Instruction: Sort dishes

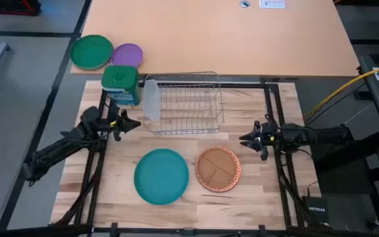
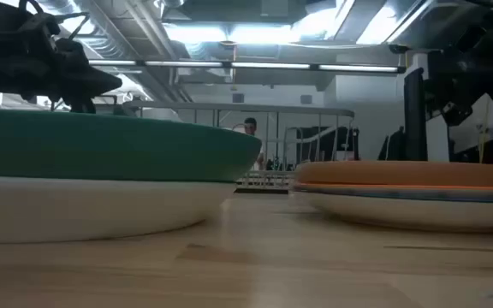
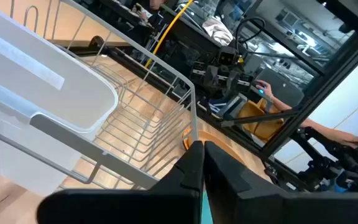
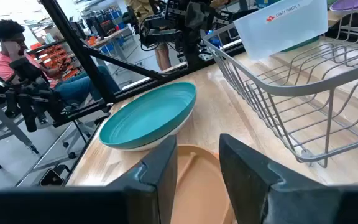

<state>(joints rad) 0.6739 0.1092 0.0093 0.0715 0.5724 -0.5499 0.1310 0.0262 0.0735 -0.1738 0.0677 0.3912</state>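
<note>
Nothing sorted — rack (image 1: 188,104) empty; teal plate (image 1: 161,175) and brown plate (image 1: 218,168) wait near. Left gripper (image 1: 131,123) closed, right gripper (image 1: 245,139) apart.

From my right wrist I read grey-blue lettering, "DISH RACK", on the white plastic panel (image 4: 283,26) fixed to the wire dish rack (image 4: 303,81). From above, white lettering reading "NETGEAR" marks a small black box (image 1: 315,209) beside the table's near right corner.

Teal plate (image 1: 161,176), brown divided plate (image 1: 218,168), green plate (image 1: 91,51), purple plate (image 1: 127,54)
</note>
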